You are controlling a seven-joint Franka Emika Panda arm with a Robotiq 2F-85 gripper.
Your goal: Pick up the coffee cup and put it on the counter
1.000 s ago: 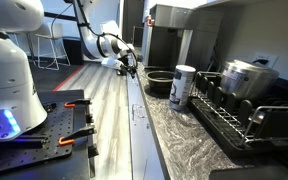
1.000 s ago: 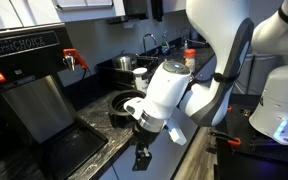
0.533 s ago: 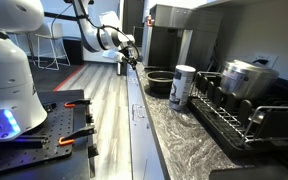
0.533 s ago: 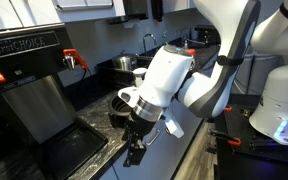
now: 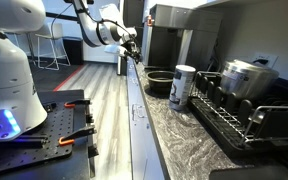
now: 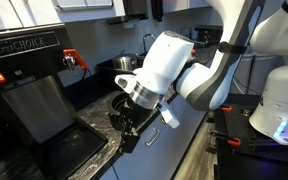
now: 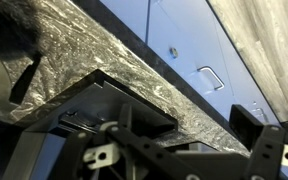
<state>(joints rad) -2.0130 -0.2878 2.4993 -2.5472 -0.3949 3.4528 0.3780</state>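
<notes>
A grey veined stone counter [image 5: 172, 142] runs away from the camera. Towards its far end a squat black bowl [image 5: 159, 82] sits just beside a white canister [image 5: 182, 87] with dark bands. A dish rack [image 5: 229, 112] holding a steel pot [image 5: 246, 77] lines the back edge. The arm's pincer [image 5: 131, 55] hangs above the front edge, apart from the bowl.

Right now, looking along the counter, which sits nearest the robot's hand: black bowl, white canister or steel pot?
1. black bowl, nearest the hand, by the coffee machine.
2. white canister, beside the bowl.
3. steel pot, farthest, in the dish rack.
</notes>
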